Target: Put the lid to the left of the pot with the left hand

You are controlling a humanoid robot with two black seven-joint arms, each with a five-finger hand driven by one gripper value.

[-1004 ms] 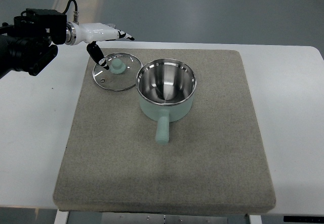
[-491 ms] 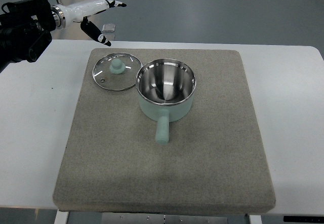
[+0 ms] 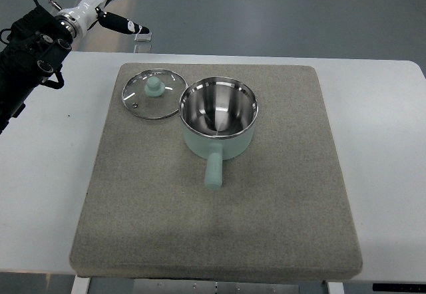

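Note:
A glass lid (image 3: pixel 152 93) with a mint-green knob lies flat on the grey mat, just left of the pot and touching or nearly touching its rim. The mint-green pot (image 3: pixel 218 118) stands uncovered at the mat's middle, its steel inside showing and its handle pointing toward the near edge. My left hand (image 3: pixel 114 1) is raised at the top left, well clear of the lid, with its white fingers spread and nothing in them. The right arm is out of view.
The grey mat (image 3: pixel 266 201) covers most of the white table (image 3: pixel 46 174). My dark left arm (image 3: pixel 30 48) hangs over the table's far left corner. Beyond the table's back edge is grey floor.
My left hand has let go of the lid and risen up and back to the left, away from it. Lid and pot have stayed in place.

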